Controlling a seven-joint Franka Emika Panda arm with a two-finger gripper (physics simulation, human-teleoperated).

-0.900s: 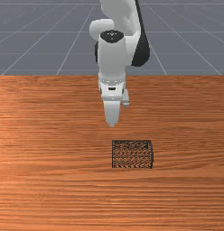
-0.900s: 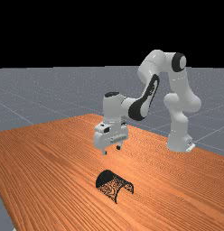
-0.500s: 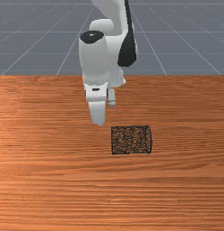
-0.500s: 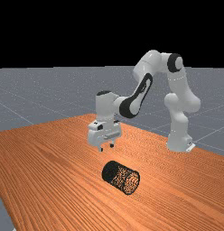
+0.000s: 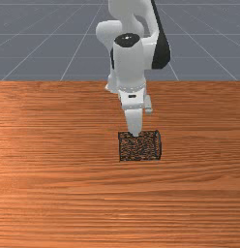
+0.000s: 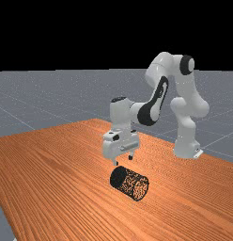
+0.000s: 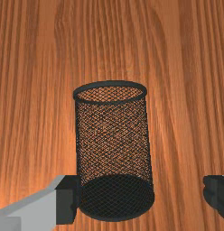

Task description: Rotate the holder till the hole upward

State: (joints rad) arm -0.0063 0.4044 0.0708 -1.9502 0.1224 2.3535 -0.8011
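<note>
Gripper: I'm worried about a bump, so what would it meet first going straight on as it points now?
Most likely the holder, lying just below the gripper in the far view. Depth is unclear, though, so it might come down beside it, on the table.

Black mesh holder (image 7: 114,140), orange-brown streaked wood table (image 7: 186,67)

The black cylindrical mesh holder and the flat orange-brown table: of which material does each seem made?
The holder looks like matt painted metal wire, from thin crossing strands; plastic is possible. The table looks like wood with a soft sheen, from long grain streaks and a bright patch.
</note>
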